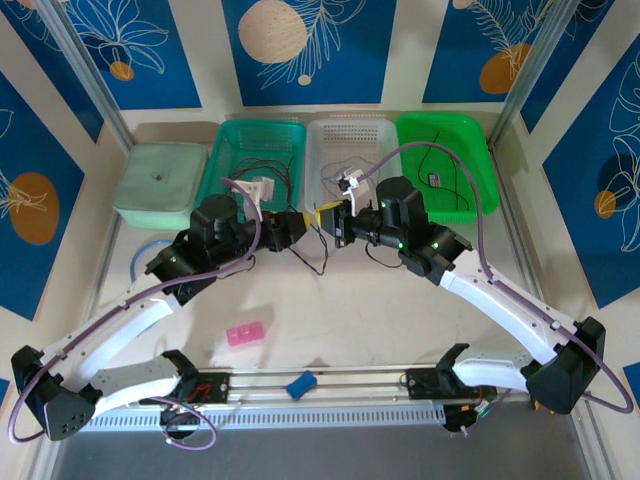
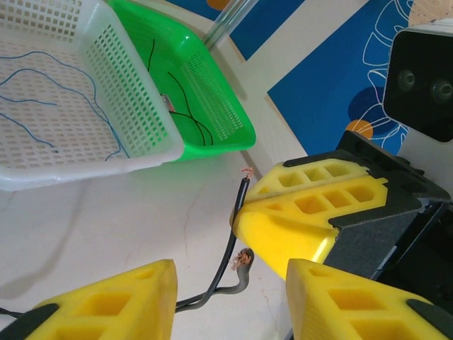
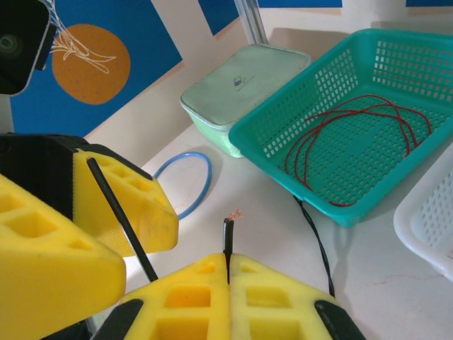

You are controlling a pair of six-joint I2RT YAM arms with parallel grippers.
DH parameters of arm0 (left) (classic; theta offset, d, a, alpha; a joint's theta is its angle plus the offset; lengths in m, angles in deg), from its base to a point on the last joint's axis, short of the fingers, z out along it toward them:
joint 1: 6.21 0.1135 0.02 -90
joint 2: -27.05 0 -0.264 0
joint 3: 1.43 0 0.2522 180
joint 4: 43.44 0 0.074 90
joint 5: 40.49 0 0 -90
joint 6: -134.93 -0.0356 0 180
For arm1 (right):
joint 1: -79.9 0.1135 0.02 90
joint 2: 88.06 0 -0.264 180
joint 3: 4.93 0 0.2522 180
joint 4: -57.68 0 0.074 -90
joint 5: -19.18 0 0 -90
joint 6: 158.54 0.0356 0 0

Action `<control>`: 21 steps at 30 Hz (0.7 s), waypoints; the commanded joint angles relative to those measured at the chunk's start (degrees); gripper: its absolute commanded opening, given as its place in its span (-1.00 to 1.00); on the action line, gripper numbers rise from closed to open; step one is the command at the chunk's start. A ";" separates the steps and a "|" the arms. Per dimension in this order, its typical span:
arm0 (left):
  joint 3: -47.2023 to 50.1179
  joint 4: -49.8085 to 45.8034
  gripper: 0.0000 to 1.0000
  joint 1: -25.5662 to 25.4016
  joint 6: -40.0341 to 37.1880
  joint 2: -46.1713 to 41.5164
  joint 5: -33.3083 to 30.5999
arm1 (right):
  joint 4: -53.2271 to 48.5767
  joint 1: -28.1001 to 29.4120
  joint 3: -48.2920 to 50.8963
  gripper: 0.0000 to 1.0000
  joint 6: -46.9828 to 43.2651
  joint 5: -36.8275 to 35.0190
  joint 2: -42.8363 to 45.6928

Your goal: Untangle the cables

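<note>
My right gripper (image 3: 228, 258) is shut on the stripped end of a black cable (image 3: 227, 230), and its yellow fingers (image 2: 304, 216) hold that end upright. My left gripper (image 2: 230, 283) is open just in front of it, jaws well apart. The black cable (image 2: 230, 248) and a grey cable (image 2: 248, 278) with a frayed copper tip pass between them, unclamped. From above, the left gripper (image 1: 303, 233) and the right gripper (image 1: 326, 217) meet tip to tip mid-table, with the black cable (image 1: 318, 262) trailing below. Red cables (image 3: 354, 134) lie in the teal basket (image 1: 215, 165).
Thin blue wires (image 2: 42, 106) lie in the white basket (image 1: 312, 150) and black ones (image 2: 187, 117) in the green basket (image 1: 482, 165). A pale green lidded box (image 1: 160, 180) is far left, a light blue tube loop (image 3: 191, 184) near it. Pink (image 1: 246, 333) and blue (image 1: 300, 383) pieces lie up front.
</note>
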 commanded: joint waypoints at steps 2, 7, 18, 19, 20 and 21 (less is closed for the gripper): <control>-0.43 0.71 -0.28 -0.59 0.28 -1.46 -2.24 | 0.64 -0.19 -1.27 -1.00 0.85 1.66 0.88; 0.12 2.91 -0.58 -0.60 1.41 -1.30 -2.68 | 0.04 -0.19 -0.75 -1.00 0.78 1.30 1.97; -0.58 1.51 -1.00 -0.58 1.48 -2.75 -5.29 | -0.84 -0.10 -1.16 -1.00 0.59 -0.78 4.89; -0.82 0.65 -1.00 -0.60 1.16 -3.24 -6.01 | -0.76 -0.23 -1.19 -1.00 1.11 -1.55 5.54; -1.18 -0.29 -1.00 -0.55 0.81 -3.67 -6.71 | -0.52 -0.27 -1.11 -1.00 1.49 -2.19 6.27; -1.57 -1.32 -1.00 -0.56 0.34 -4.02 -7.47 | -0.40 -0.36 -1.14 -1.00 1.83 -2.94 7.14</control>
